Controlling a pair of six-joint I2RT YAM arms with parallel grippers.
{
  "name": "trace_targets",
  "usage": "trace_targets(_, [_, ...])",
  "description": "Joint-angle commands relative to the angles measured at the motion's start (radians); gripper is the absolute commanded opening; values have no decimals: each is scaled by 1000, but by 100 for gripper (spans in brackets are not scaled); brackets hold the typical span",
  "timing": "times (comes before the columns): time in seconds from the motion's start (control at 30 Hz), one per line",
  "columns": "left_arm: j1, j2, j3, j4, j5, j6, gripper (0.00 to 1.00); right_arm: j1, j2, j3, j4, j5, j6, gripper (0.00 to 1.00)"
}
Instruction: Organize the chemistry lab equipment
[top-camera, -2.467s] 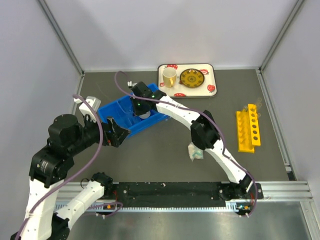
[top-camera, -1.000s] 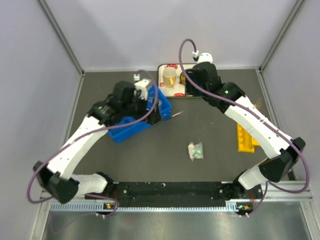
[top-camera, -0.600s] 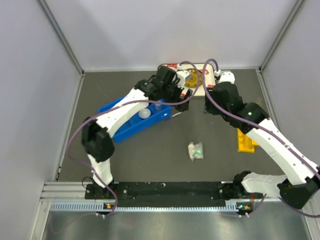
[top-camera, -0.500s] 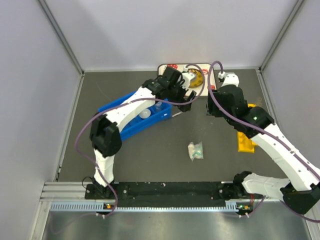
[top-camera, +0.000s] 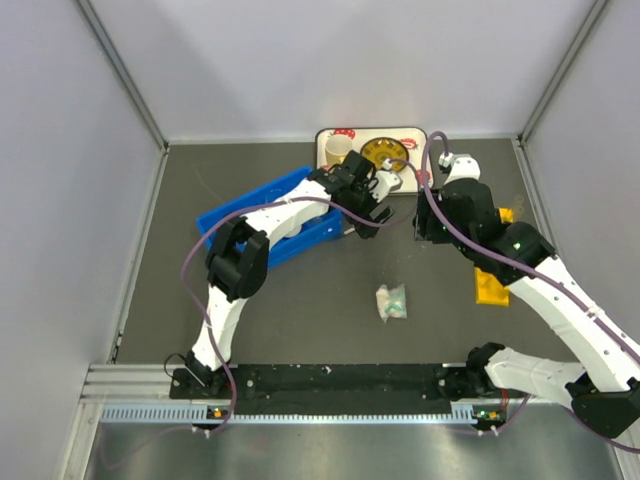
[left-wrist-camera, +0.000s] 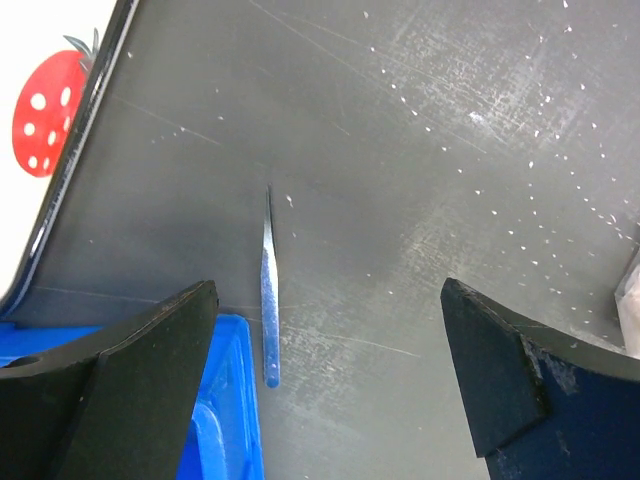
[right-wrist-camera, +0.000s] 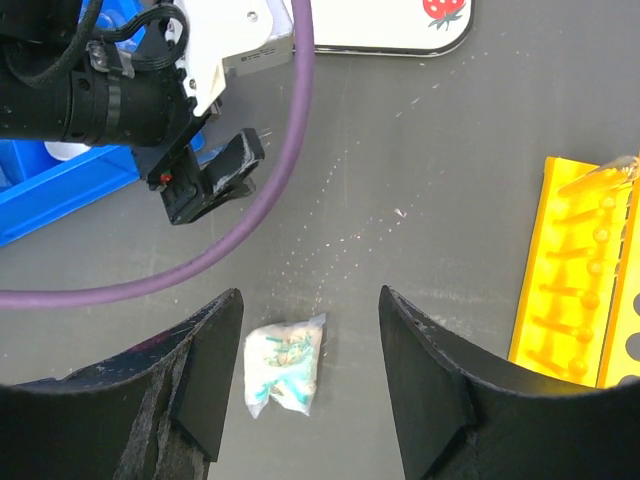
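- Thin metal tool (left-wrist-camera: 268, 300): lies flat on the dark worktop. In the left wrist view its long axis runs almost straight up the frame. The pointed tip is at the far end and the broader end is just beside the corner of the blue bin (left-wrist-camera: 228, 420).
- The tool is bare on the worktop, and neither finger touches it.
- Left end effector (left-wrist-camera: 320, 400): jaws spread wide and holding nothing. It hangs above the tool, which shows in the gap between the two fingers (left-wrist-camera: 130, 400). From overhead it sits off the bin's right-hand end.
- White-and-teal packet (top-camera: 391, 301): lies alone on the worktop, well apart from the bin. Its long axis runs roughly near to far, with a slight tilt.
- Right end effector (right-wrist-camera: 310, 305): jaws apart and gripping nothing. It is raised above the worktop, and the packet shows below it.
- Yellow rack (top-camera: 492, 285): lies to the right with its long axis near to far, partly covered by the right arm.
- Strawberry-print tray (top-camera: 425, 150): sits at the far edge, carrying the yellow mug (top-camera: 338, 150) and the patterned plate (top-camera: 383, 152).
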Motion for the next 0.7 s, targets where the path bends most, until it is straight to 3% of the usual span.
trace_targets(0.0, [6,28,63,49,30,70,99,-7,-36,-5,11,-12,-14,58])
trace_targets(0.23, [17,81,106,19,26,90,99,-5,-36,-2,11,-9,-18,57])
trace_targets(0.67, [52,213,264,-179,29,109,95,-7,-16,-9,17,-2,-32,58])
